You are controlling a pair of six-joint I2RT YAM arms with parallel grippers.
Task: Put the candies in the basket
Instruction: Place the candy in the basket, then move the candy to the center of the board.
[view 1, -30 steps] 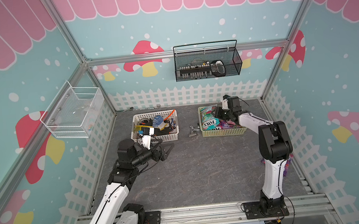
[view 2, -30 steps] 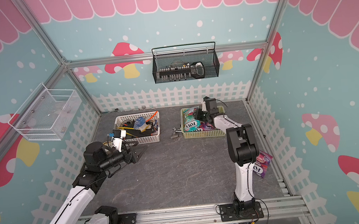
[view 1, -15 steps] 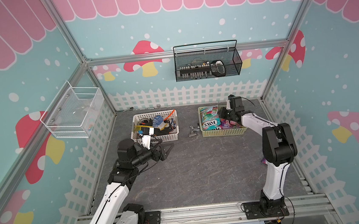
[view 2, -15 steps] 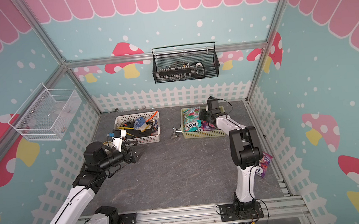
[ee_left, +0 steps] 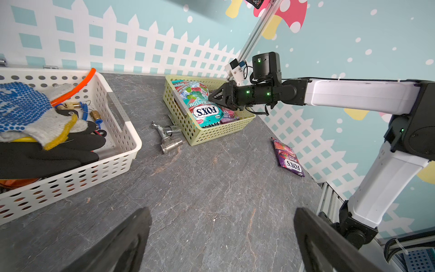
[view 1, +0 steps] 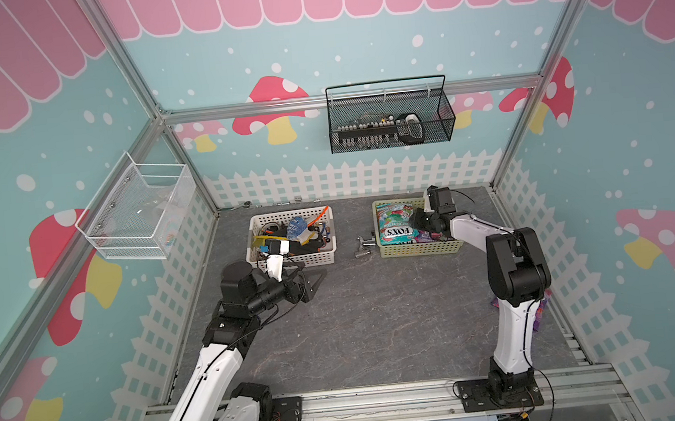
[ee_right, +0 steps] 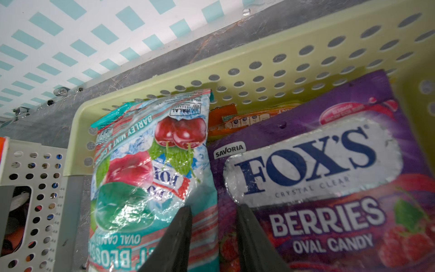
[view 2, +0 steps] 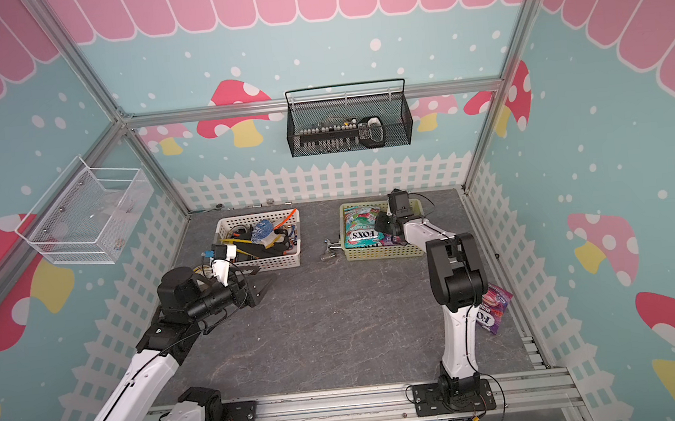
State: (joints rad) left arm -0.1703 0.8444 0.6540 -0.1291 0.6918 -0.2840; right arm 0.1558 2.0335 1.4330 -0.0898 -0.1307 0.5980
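Descent into the pale yellow-green perforated plastic basket (view 1: 418,250), by the look of it, with one bag left to fetch. Right gripper (ee_right: 215,207) low over the basket's contents, jaws parted by a narrow gap, nothing pinched between them. Beneath it, inside the basket: glossy teal mint FOX'S bag (ee_right: 141,176) beside glossy purple berries FOX'S bag (ee_right: 317,188), with an orange bag (ee_right: 235,117) half buried behind both. Only visible stray: second purple FOX'S bag (ee_left: 288,157), flat on the grey stone-look table (view 1: 379,320), near the right arm's base and close to the fence wall, well apart from the basket. Left gripper (ee_left: 221,212) spread wide and empty, hovering over bare table near the white perforated basket (ee_left: 117,146) of gloves and fittings.

To do it well: when leaving, lift straight up until clear of the rim before swinging, so as not to drag the slick film bags out. For the stray, come down on a crimped edge rather than the flat face; expect sliding on the smooth top, and little elbow room so near the base.

Against a second ago: right gripper in much the same spot over the basket, shifted only slightly, jaws a touch narrower; left arm and stray bag unmoved.
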